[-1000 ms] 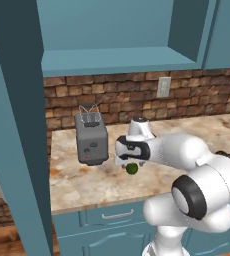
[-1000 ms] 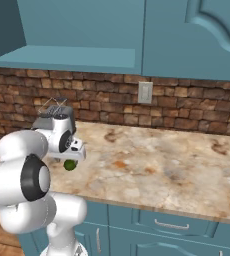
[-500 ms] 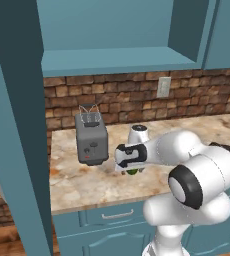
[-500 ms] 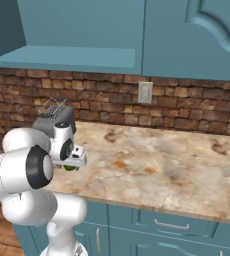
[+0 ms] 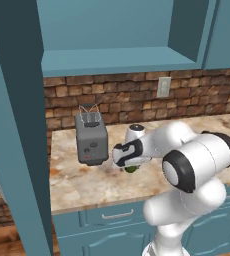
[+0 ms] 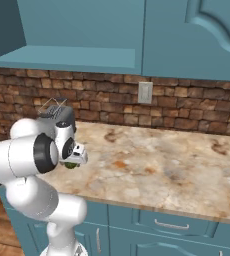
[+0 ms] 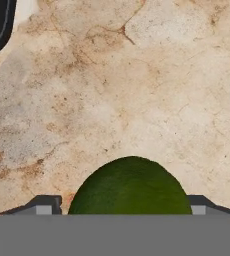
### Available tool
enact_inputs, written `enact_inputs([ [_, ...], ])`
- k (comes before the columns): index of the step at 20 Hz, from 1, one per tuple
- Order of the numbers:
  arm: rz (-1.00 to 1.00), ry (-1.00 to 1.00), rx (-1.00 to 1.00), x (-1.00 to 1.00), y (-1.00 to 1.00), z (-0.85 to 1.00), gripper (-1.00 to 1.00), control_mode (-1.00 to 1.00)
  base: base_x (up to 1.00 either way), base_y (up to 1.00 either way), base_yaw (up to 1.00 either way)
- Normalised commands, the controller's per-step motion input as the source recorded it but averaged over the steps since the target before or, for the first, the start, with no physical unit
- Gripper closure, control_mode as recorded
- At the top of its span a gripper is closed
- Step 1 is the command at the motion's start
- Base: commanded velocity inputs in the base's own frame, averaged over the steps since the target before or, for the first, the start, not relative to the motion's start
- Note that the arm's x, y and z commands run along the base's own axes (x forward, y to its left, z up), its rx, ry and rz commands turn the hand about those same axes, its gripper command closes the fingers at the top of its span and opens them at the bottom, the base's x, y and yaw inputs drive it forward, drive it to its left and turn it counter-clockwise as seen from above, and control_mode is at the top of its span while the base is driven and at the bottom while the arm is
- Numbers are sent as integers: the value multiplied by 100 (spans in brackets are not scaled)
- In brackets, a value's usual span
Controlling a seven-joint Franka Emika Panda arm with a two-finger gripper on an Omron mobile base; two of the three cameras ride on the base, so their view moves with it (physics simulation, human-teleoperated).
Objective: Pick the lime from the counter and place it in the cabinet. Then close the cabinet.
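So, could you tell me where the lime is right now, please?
The lime sits on the counter, right of the toaster, under the pincer; in the hand view it lies between the fingertips.

Since a second ago we see the white arm lower its gripper over the lime: its two-finger gripper (image 5: 128, 167), which stood just above the lime over the beige marbled stone counter (image 5: 77, 182), now sits lower around it, still to the right of the dark grey toaster (image 5: 91, 140). The small dark green round lime (image 5: 132, 169) has stayed where it was on the counter, just beside the toaster's right side. In the right base view the gripper (image 6: 75, 163) and lime (image 6: 72, 164) are still to the right of the arm's big white elbow, which has itself moved up and nearer to them. The lime (image 7: 131, 187) sits between the finger tips in the hand view.
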Motion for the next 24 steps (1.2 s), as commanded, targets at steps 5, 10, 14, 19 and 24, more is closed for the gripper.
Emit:
enact_inputs([
  [5, -9, -10, 0, -25, -16, -41, 100, -100, 0, 0, 0],
  [10, -11, -33, 4, -67, -23, 28, 100, -100, 0, 0, 0],
  [14, 0, -34, 13, -89, -17, 95, 100, -100, 0, 0, 0],
  [19, 11, -33, 1, -66, 0, 100, 100, -100, 0, 0, 0],
  [24, 11, -30, -2, -68, 0, 100, 100, -100, 0, 0, 0],
])
